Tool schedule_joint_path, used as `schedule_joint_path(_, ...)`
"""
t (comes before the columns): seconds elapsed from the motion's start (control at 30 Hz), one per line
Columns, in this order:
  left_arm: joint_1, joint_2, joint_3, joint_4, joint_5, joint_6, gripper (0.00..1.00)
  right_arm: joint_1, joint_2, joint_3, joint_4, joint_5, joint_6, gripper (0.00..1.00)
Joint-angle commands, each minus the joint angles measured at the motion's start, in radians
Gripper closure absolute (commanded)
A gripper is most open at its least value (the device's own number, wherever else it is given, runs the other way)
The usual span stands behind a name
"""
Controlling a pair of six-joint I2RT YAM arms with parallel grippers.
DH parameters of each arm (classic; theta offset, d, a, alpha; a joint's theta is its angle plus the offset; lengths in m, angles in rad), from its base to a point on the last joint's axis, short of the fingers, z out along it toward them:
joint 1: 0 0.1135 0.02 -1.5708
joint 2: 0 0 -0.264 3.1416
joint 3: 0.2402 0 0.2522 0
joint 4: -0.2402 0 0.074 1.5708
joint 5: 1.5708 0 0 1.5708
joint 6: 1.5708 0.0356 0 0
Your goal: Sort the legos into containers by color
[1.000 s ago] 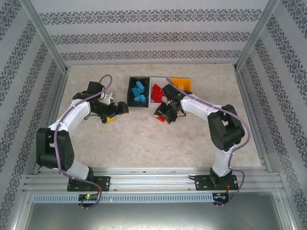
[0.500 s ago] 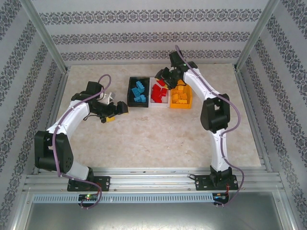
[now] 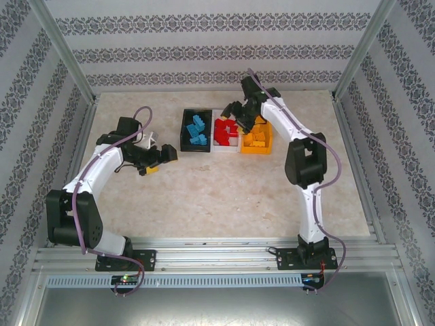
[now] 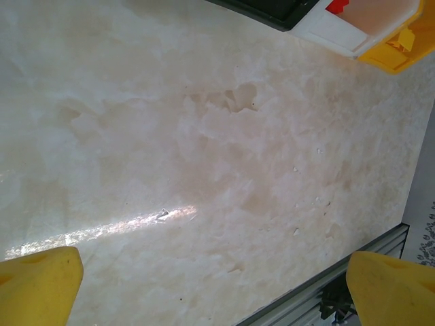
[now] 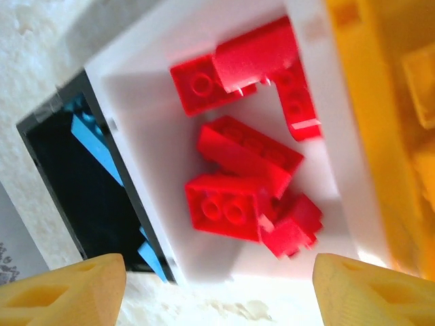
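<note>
Right gripper (image 5: 219, 288) jaws apart over white bin (image 5: 153, 132), where red legos (image 5: 224, 207) collect by color; seemingly empty, view blurred. Left gripper (image 4: 216, 288) wide apart, empty, over table (image 4: 204, 136) left of black bin (image 3: 184, 136).

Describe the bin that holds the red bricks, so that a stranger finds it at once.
On the far half of the marble-look table, three small bins stand side by side. The white bin is the middle one, between the black bin and the orange-yellow bin; it alone holds red bricks.
</note>
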Motion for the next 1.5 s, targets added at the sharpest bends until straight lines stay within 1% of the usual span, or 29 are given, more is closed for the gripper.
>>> schedule_joint_path(0.0,0.015,-0.023,-0.005,-0.004,0.025,0.004,0.00,0.012,-0.187,-0.145,0.059,0.037,-0.022,0.26)
schedule_joint_path(0.1,0.015,-0.024,-0.018,0.023,0.034,-0.012,0.00,0.013,-0.329,-0.305,0.097,0.062,-0.035,0.22)
schedule_joint_path(0.17,0.015,-0.018,-0.026,0.039,0.040,-0.027,0.00,0.009,-0.408,-0.370,0.086,0.082,-0.066,0.20)
schedule_joint_path(0.33,0.012,0.008,-0.015,0.082,0.086,-0.055,0.00,-0.003,-0.587,-0.463,0.054,0.162,-0.219,0.11)
schedule_joint_path(0.37,0.011,0.007,-0.011,0.095,0.095,-0.062,0.00,-0.008,-0.630,-0.489,0.068,0.178,-0.249,0.03)
schedule_joint_path(0.47,0.011,-0.011,0.000,0.134,0.085,-0.080,0.00,-0.028,-0.758,-0.599,0.183,0.227,-0.339,0.02)
schedule_joint_path(0.53,0.011,-0.034,0.007,0.141,0.038,-0.084,0.00,-0.037,-0.852,-0.706,0.330,0.281,-0.427,0.02)
schedule_joint_path(0.63,0.011,-0.067,0.031,0.127,-0.087,-0.116,0.00,-0.029,-1.010,-0.929,0.629,0.349,-0.623,0.02)
schedule_joint_path(0.7,0.011,-0.078,0.053,0.096,-0.212,-0.141,0.00,-0.030,-1.099,-1.098,0.845,0.376,-0.758,0.02)
schedule_joint_path(0.73,0.012,-0.074,0.069,0.070,-0.272,-0.154,0.00,-0.031,-1.130,-1.167,0.919,0.381,-0.809,0.02)
schedule_joint_path(0.8,0.011,-0.078,0.085,0.040,-0.379,-0.195,0.00,-0.045,-1.190,-1.302,1.082,0.405,-0.870,0.02)
schedule_joint_path(0.83,0.011,-0.084,0.080,0.043,-0.420,-0.222,0.00,-0.064,-1.201,-1.337,1.110,0.414,-0.871,0.02)
schedule_joint_path(0.9,0.008,-0.115,0.045,0.084,-0.489,-0.279,0.00,-0.117,-1.210,-1.359,1.078,0.420,-0.838,0.02)
schedule_joint_path(0.97,-0.006,-0.163,-0.010,0.144,-0.552,-0.305,0.00,-0.146,-1.228,-1.388,1.072,0.421,-0.845,0.02)
schedule_joint_path(1.03,-0.040,-0.208,-0.061,0.209,-0.618,-0.248,0.00,-0.173,-1.240,-1.417,1.078,0.420,-0.848,0.02)
schedule_joint_path(1.1,-0.095,-0.255,-0.116,0.285,-0.683,-0.099,0.00,-0.201,-1.246,-1.449,1.073,0.422,-0.844,0.02)
schedule_joint_path(1.17,-0.137,-0.304,-0.175,0.360,-0.741,0.022,0.00,-0.223,-1.245,-1.479,1.078,0.426,-0.831,0.02)
schedule_joint_path(1.23,-0.152,-0.350,-0.241,0.445,-0.796,0.061,0.00,-0.231,-1.238,-1.508,1.084,0.426,-0.830,0.02)
schedule_joint_path(1.27,-0.153,-0.375,-0.284,0.502,-0.801,0.078,0.00,-0.235,-1.230,-1.519,1.089,0.429,-0.834,0.02)
schedule_joint_path(1.33,-0.153,-0.430,-0.379,0.640,-0.772,0.136,0.00,-0.240,-1.212,-1.535,1.102,0.429,-0.844,0.02)
schedule_joint_path(1.4,-0.153,-0.498,-0.517,0.853,-0.688,0.252,0.00,-0.248,-1.180,-1.548,1.127,0.431,-0.850,0.02)
schedule_joint_path(1.43,-0.151,-0.523,-0.563,0.928,-0.656,0.293,0.00,-0.254,-1.161,-1.553,1.141,0.433,-0.851,0.02)
schedule_joint_path(1.47,-0.149,-0.536,-0.578,0.942,-0.701,0.264,0.00,-0.259,-1.138,-1.557,1.158,0.437,-0.847,0.02)
